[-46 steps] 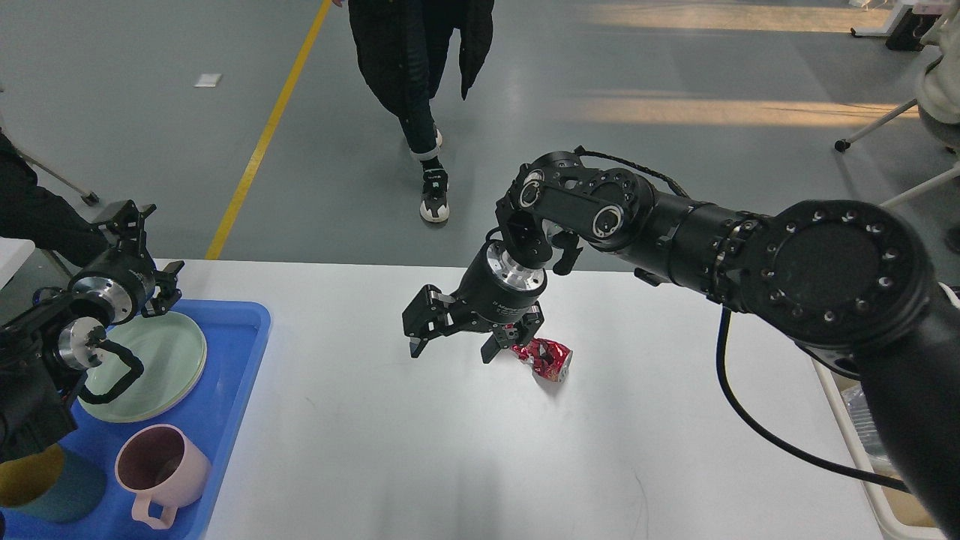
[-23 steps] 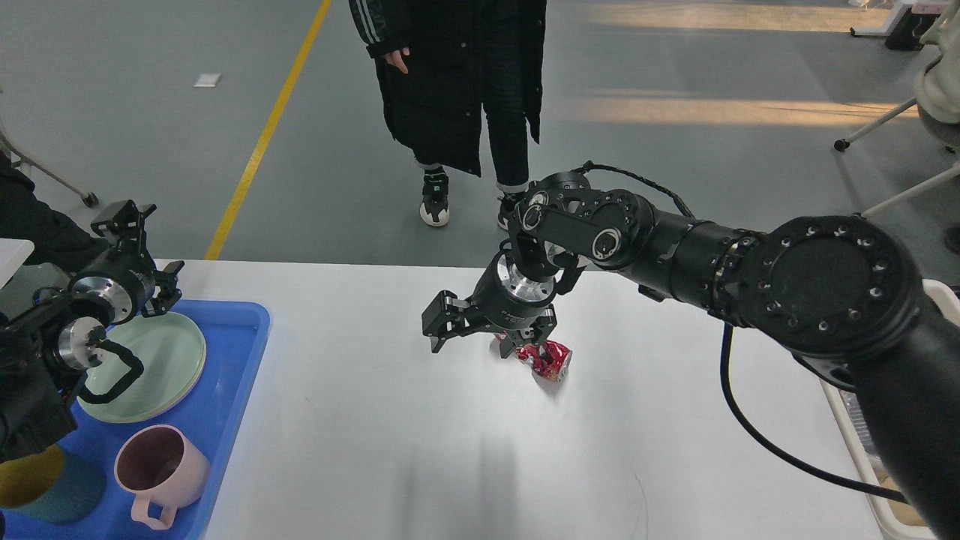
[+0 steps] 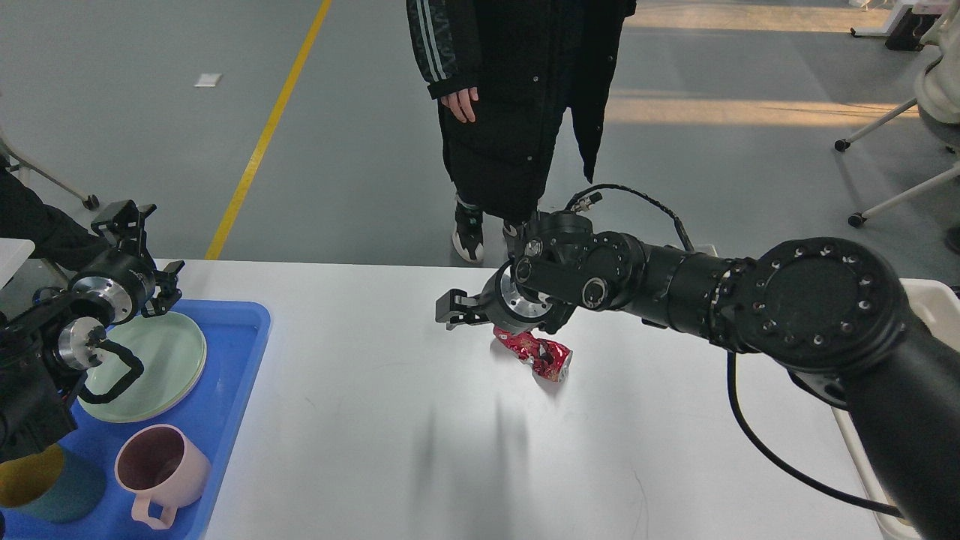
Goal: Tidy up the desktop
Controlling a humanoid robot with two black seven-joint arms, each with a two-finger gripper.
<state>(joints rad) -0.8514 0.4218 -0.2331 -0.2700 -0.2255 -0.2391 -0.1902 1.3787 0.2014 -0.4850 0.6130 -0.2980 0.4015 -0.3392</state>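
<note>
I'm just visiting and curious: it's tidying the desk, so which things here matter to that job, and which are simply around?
Part of the job:
desktop
crumpled red wrapper
right gripper, at the wrapper
blue tray

Just around:
green plate
pink mug
left gripper, idle
person in a black coat

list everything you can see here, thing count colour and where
desktop: 1, white, fills the lower view
wrapper: 1, red crumpled, mid desktop, just under the right hand
tray: 1, blue, left edge of the desktop
plate: 1, pale green, in the tray
mug: 1, pink, in the tray, nearer than the plate
cup: 1, teal with yellow inside, tray's near left corner
bin: 1, cream, right of the desktop, mostly hidden
person: 1, black coat, standing beyond the far edge
floor line: 1, yellow, on the grey floor
left hand: 1, black, above the tray
right hand: 1, black, open, low over the wrapper
</note>
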